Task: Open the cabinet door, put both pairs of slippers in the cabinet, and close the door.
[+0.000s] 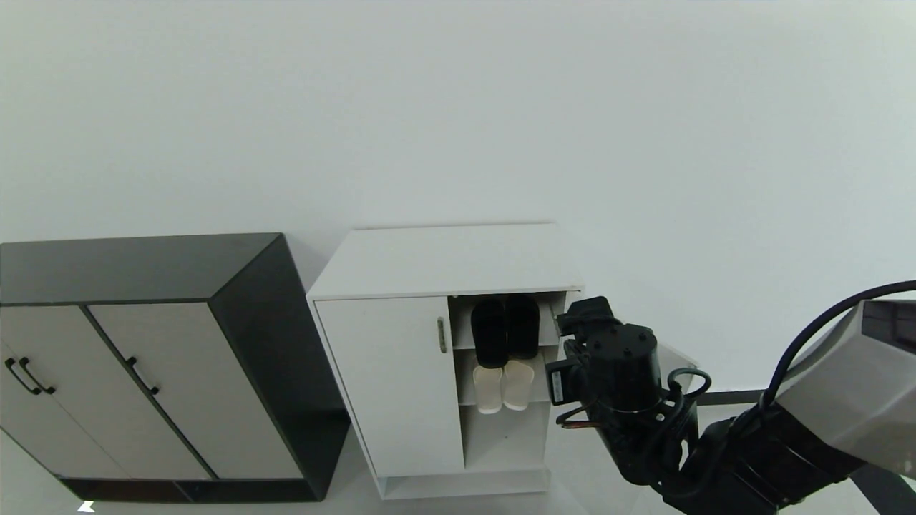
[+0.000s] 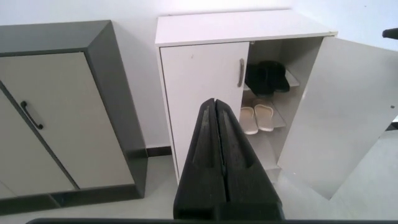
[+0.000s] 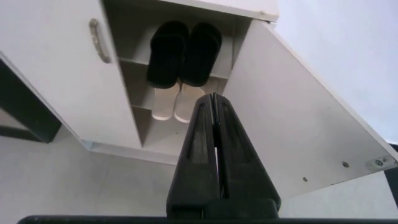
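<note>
Nearest to me, my left tool is closed with nothing between its fingers, hanging well back from the white cabinet and pointing at its left door, which is shut. My right tool is also pressed closed and empty; it sits up close to the cabinet's right side, near the top front corner, just beside the inner face of the open right door, and I cannot tell whether it touches the panel. That door is swung out wide to the right. Inside the open half, the white slippers lie side by side on the middle shelf with their toes sticking out over its edge. The black slippers lie side by side on the shelf above, also overhanging. The bottom compartment holds nothing I can see. To the left of the white cabinet stands a dark cabinet with three pale doors in view, all shut, and both cabinets back onto a plain white wall.
</note>
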Motion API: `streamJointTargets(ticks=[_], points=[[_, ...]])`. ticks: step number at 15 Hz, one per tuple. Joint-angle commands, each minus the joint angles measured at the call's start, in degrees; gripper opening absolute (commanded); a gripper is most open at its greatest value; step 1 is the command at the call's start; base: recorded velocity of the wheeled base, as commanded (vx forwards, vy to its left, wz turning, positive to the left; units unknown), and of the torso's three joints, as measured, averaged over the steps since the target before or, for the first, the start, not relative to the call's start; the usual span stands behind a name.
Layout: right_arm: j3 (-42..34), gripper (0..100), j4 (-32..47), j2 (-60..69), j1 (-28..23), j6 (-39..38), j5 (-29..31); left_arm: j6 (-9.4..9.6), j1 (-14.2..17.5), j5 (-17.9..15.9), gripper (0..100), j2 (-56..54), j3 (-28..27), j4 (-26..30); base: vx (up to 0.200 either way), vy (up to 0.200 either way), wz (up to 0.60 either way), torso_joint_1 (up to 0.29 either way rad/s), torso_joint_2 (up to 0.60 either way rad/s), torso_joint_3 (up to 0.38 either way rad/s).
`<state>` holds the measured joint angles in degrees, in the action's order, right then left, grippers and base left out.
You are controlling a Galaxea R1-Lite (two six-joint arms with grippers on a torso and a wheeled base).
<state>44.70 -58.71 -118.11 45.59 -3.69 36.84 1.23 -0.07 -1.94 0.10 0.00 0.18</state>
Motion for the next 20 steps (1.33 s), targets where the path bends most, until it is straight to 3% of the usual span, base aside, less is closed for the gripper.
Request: streamJointTargets(ticks=[1, 5, 10, 13, 14, 16, 20], points=[[-0.05, 0, 0.0, -0.19, 0.11, 0.0, -0.01, 0.0, -0.01, 0.0, 0, -0.01, 0.0, -0.01, 0.0, 0.0, -0.6, 0.012, 0.0, 0.007], [-0.23, 0, 0.0, -0.19, 0.02, 0.53, -0.01, 0.0, -0.01, 0.0, 0, -0.01, 0.0, -0.01, 0.0, 0.0, -0.6, 0.003, 0.0, 0.005], [1.53, 0, -4.04, -1.24, -3.84, 2.29, -3.0, 0.17, -0.01, -0.08, 0, -0.01, 0.0, -0.01, 0.0, 0.0, 0.0, 0.0, 0.0, 0.0], [6.71, 0, 1.49, -1.24, -8.42, -1.67, -5.73, 0.17, -0.01, -0.08, 0, -0.01, 0.0, -0.01, 0.0, 0.0, 0.0, 0.0, 0.0, 0.0], [9.35, 0, 6.15, -0.71, -10.08, -6.85, -10.56, 0.17, -0.01, -0.08, 0, -0.01, 0.0, -0.01, 0.0, 0.0, 0.0, 0.0, 0.0, 0.0], [13.83, 0, 13.45, -0.36, -11.93, -10.9, -13.9, 0.17, -0.01, -0.08, 0, -0.01, 0.0, -0.01, -0.2, 0.0, 0.0, 0.007, 0.0, 0.0], [17.96, 0, 16.35, -2.03, -13.69, -12.83, -16.19, 0.26, -0.01, -0.08, 0, -0.01, 0.0, -0.01, -0.15, 0.0, 0.0, 0.001, 0.0, 0.003]])
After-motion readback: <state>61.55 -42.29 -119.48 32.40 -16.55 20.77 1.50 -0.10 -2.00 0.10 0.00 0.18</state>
